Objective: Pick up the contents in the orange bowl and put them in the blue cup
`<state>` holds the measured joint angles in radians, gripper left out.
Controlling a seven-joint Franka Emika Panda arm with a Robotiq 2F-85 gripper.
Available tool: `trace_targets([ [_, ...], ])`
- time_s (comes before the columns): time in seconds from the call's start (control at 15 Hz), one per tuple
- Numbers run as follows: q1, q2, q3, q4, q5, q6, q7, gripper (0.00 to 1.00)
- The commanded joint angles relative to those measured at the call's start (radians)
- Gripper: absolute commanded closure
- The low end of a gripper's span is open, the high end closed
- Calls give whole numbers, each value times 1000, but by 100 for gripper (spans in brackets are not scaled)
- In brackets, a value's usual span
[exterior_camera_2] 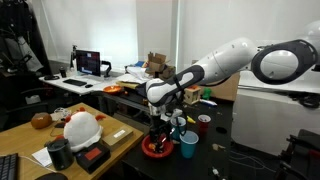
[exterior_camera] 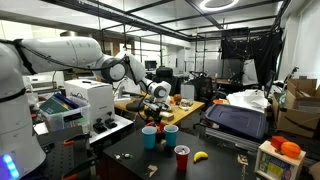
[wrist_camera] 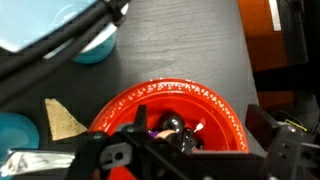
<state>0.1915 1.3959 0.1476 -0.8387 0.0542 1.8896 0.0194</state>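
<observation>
The orange bowl [wrist_camera: 215, 110] fills the lower wrist view and sits on the dark table; in an exterior view the orange bowl [exterior_camera_2: 154, 149] lies under the arm. Its contents [wrist_camera: 176, 128] are a small dark lump with bits of purple and white. My gripper [wrist_camera: 200, 123] is open, its fingers still above the bowl and its contents. The gripper [exterior_camera_2: 163, 128] hangs tilted over the bowl. The blue cup [exterior_camera_2: 188, 147] stands just beside the bowl; the blue cup [exterior_camera: 149, 137] also shows by the table's front.
A teal cup [exterior_camera: 171, 133] and a red cup [exterior_camera: 182, 157] stand close by, with a banana [exterior_camera: 200, 156] further out. In the wrist view, a pale blue rim [wrist_camera: 95, 45] and a tan scrap [wrist_camera: 62, 120] lie near the bowl. A white-and-orange domed object [exterior_camera_2: 82, 128] rests on the wooden desk.
</observation>
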Motion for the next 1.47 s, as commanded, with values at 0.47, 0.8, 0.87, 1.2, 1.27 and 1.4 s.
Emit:
trace_targets([
  [0.47,21,92,0,157,-19,25,-39,25],
  [0.8,25,69,-19,125,-5,38,-69,58],
  [0.87,24,69,-20,128,-6,39,-77,66],
  [1.2,28,70,-32,147,-13,50,-69,95],
  [1.27,31,70,-38,150,-17,57,-62,94],
  [1.4,44,70,-64,163,-42,77,-55,48],
])
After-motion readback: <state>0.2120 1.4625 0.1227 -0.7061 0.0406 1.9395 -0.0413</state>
